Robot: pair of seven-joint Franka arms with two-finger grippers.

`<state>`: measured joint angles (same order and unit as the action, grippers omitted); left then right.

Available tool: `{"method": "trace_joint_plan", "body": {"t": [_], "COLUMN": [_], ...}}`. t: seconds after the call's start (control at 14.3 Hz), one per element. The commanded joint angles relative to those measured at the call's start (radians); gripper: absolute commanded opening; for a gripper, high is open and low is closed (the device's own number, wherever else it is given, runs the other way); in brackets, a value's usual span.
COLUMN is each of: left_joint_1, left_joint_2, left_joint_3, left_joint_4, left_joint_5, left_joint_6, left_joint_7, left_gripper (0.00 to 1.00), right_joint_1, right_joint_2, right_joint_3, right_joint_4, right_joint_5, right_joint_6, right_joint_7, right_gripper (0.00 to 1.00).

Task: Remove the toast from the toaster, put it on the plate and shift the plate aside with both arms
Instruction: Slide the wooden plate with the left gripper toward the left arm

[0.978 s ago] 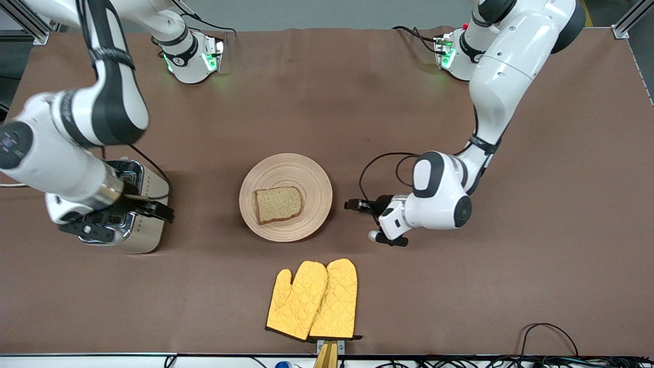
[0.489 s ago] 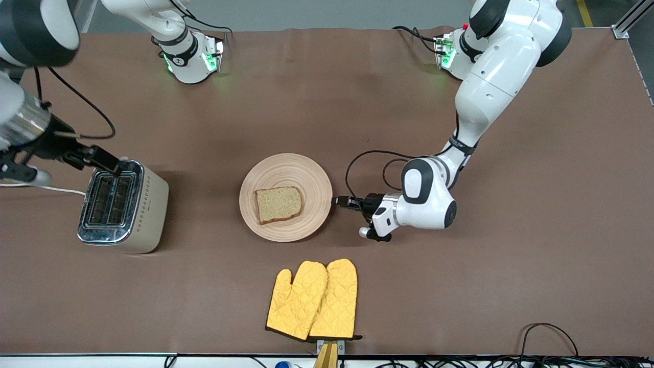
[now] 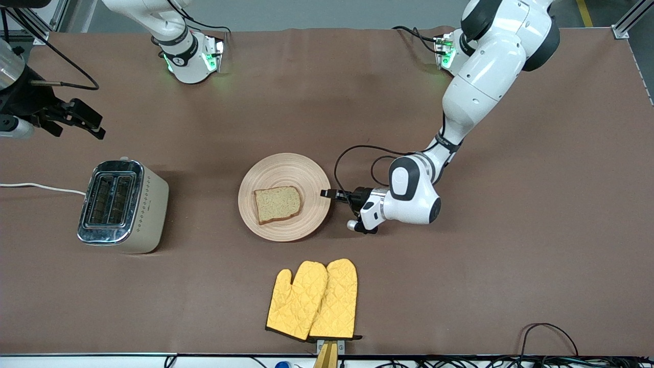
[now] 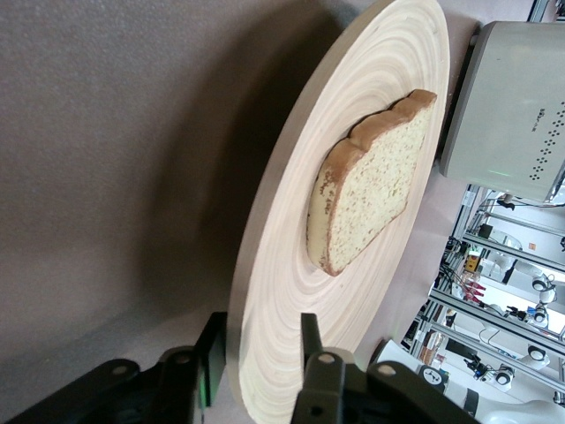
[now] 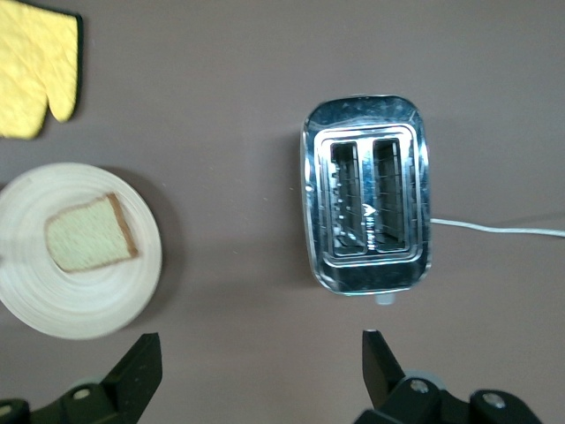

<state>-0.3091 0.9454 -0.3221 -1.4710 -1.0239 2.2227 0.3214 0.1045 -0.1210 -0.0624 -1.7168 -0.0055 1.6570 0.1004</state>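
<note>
The pale wooden plate (image 3: 286,168) lies mid-table with the toast (image 3: 277,204) flat on it. My left gripper (image 3: 327,194) is low at the plate's rim on the left arm's side. In the left wrist view its open fingers (image 4: 212,353) straddle the rim of the plate (image 4: 371,106), one under and one over, with a small gap; the toast (image 4: 371,190) lies further in. My right gripper (image 3: 82,120) is open and empty, high over the table by the toaster. The right wrist view shows the right gripper (image 5: 260,344), the plate (image 5: 79,314) and the toast (image 5: 88,234) below.
A silver two-slot toaster (image 3: 122,207) stands at the right arm's end, its white cord (image 3: 41,186) running off the table; it also shows in the right wrist view (image 5: 366,208). A pair of yellow oven mitts (image 3: 314,299) lies nearer the front camera than the plate.
My right gripper has lifted off the toaster and drawn back toward the robots' side. My left gripper has slid toward the plate and now straddles its rim.
</note>
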Motion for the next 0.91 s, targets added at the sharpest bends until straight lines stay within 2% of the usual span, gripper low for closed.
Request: {"method": "trace_joint_plan", "body": {"t": [0.0,0.14,0.28,0.42,0.56,0.84], "left_joint_1": [-0.004,-0.004,0.004,0.027,0.089,0.226], "left_joint_2": [0.015,0.018,0.006,-0.022,-0.066,-0.151], "left_joint_3": [-0.002,-0.002,-0.002,-0.002,-0.005,0.009], "left_joint_4": [0.014,0.015,0.015,0.018,0.017,0.020], "left_joint_5": [-0.025,-0.025,-0.022,-0.019,-0.013,0.004], "left_joint_6": [0.009,0.008,0.008,0.006,-0.012,-0.190], "left_joint_7": [0.013,0.014,0.008,-0.002,-0.002,-0.002], "left_gripper": [0.12,0.00,0.00,0.00,0.00,0.00], "right_joint_1": [-0.051,-0.100,-0.127,-0.112,-0.095,-0.094], "right_joint_2": [0.009,0.049,0.060,0.057,0.055,0.057], "right_joint_3": [0.018,0.026,0.026,0.024,0.023,0.023], "right_joint_4": [0.069,0.143,0.149,0.149,0.149,0.154], "right_joint_5": [-0.021,-0.002,0.005,0.004,0.004,0.004], "right_joint_6": [-0.038,-0.092,-0.099,-0.109,-0.111,-0.109], "right_joint_7": [-0.067,-0.062,-0.054,-0.053,-0.054,-0.050], "right_gripper": [1.00,1.00,1.00,1.00,1.00,1.00]}}
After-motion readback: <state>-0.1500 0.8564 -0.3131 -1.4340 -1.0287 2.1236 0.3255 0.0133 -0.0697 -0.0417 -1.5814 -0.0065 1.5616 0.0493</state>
